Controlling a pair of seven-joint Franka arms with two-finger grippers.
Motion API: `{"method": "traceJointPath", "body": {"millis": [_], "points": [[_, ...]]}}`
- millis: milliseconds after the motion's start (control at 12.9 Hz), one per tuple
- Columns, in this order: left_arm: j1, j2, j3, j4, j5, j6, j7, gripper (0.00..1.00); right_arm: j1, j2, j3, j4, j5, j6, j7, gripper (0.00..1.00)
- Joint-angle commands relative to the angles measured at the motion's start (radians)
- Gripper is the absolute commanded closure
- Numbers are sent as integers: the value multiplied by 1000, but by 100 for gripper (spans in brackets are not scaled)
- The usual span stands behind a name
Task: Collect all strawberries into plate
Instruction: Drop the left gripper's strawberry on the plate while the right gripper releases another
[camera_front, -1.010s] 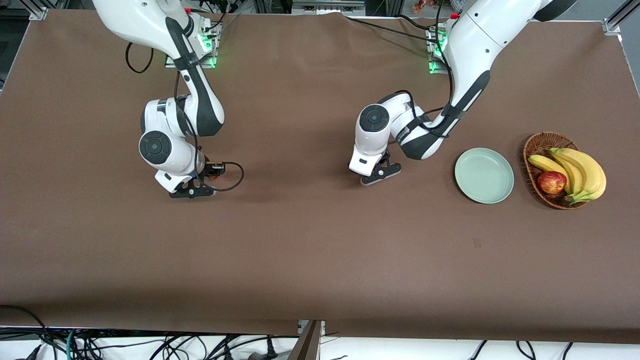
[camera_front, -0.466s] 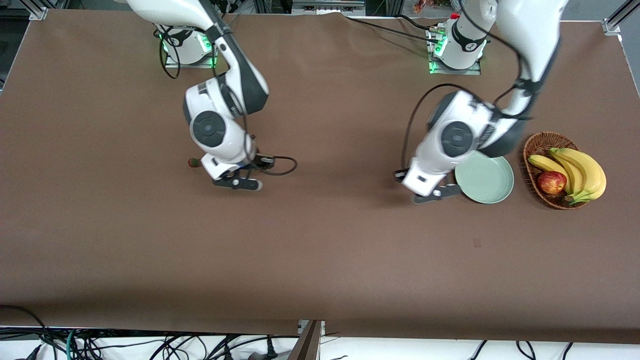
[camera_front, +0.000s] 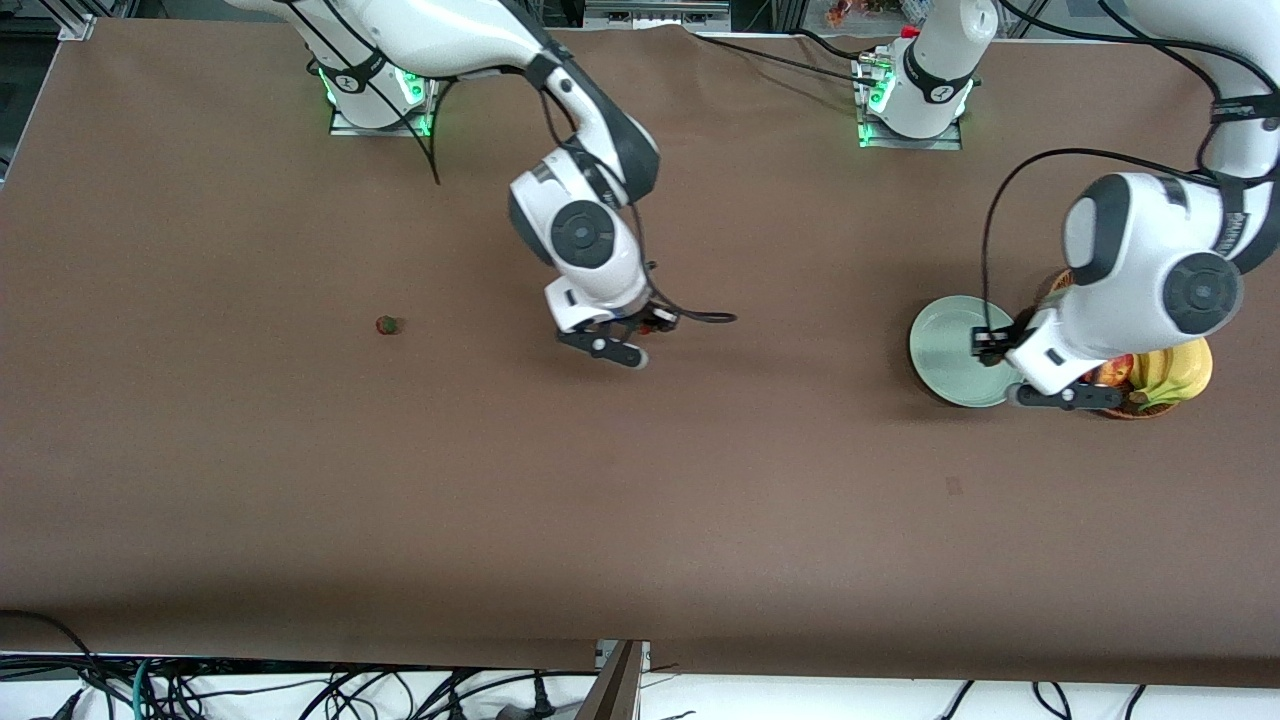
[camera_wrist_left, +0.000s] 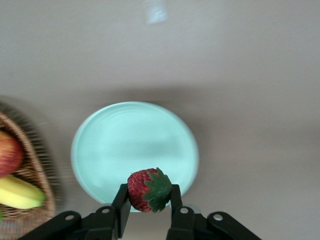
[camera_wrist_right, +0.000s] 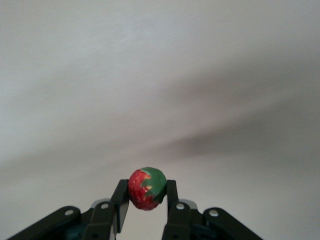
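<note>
Strawberries, 3 in all.

1. Lone strawberry: lying on the brown table, toward the right arm's end, well apart from both grippers.
2. Right-held strawberry: clenched between the jaws of the right gripper, up in the air over bare table near the middle; green cap showing.
3. Left-held strawberry: grasped by the left gripper, hanging over the rim of the plate.

Plate: pale mint-green, round, standing just beside the basket toward the left arm's end; nothing lies in it.

Basket: brown wicker, holding 1 red apple and yellow bananas, partly hidden by the left arm in the front view.
</note>
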Motion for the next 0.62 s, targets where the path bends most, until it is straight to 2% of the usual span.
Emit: {"method": "traceJointPath", "body": {"millis": [0, 78, 233, 388, 466, 544], "points": [[-14, -13, 92, -125, -30, 144, 192, 84, 79, 126, -3, 101, 6, 172, 163, 75], [-14, -10, 121, -184, -31, 236, 234, 84, 104, 150, -3, 108, 4, 230, 211, 73], [-12, 15, 125, -262, -34, 369, 245, 84, 139, 186, -5, 124, 4, 309, 289, 68], [-12, 41, 123, -270, -34, 396, 245, 83, 150, 195, -5, 124, 3, 337, 306, 64], [-14, 52, 123, -273, -34, 417, 245, 80, 152, 193, -5, 122, 0, 335, 305, 58], [-14, 59, 123, -278, -34, 425, 245, 77, 152, 187, -6, 122, -3, 329, 302, 48]]}}
